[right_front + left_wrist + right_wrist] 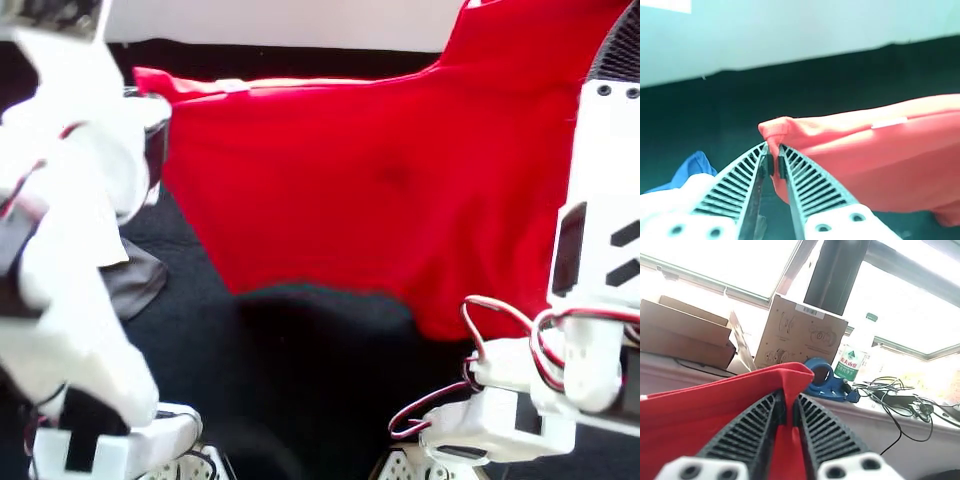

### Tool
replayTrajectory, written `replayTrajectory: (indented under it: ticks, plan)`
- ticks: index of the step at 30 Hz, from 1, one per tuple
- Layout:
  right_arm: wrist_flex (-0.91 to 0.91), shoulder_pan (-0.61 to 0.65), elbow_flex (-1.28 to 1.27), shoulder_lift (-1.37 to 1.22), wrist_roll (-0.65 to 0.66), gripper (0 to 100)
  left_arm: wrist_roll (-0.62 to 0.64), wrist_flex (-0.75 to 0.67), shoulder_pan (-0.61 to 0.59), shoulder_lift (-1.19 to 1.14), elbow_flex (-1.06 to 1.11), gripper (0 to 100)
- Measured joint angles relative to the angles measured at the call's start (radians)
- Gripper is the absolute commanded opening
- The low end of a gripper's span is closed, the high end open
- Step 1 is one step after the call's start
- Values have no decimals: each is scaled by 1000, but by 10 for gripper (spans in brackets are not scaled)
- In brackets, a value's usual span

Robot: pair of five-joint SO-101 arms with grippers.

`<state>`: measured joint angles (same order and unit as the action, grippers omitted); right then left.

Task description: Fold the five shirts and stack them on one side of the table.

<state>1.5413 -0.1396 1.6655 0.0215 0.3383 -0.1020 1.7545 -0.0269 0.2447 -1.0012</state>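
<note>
A red shirt (400,190) hangs stretched above the black table (300,370), held up at two corners. My left gripper (772,160) is shut on one corner of the red shirt (875,145), with the cloth bunched between its ribbed fingers (740,185). My right gripper (789,407) is shut on the other corner of the red shirt (700,410), raised high toward the room behind. In the high view the left arm (70,230) stands at the left edge and the right arm (590,260) at the right.
A blue cloth (692,167) lies on the table below the left gripper. A grey cloth (130,280) lies by the left arm. Behind the right gripper are cardboard boxes (800,335), a bottle (852,357), a blue object (827,380) and cables (905,400).
</note>
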Motion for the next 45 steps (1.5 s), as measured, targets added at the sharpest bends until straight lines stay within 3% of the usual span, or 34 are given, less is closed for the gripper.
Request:
replayTrajectory:
  ticks: [13, 22, 34, 45]
  plan:
    - [-3, 26, 2, 147, 0, 6, 0, 0, 0, 193, 2, 8]
    - [-75, 28, 9, 180, 0, 6, 3, 0, 0, 288, 269, 8]
    - [-23, 28, 9, 267, 0, 6, 0, 0, 0, 526, 287, 8]
    - [-23, 28, -6, 290, 0, 6, 0, 0, 0, 548, 350, 8]
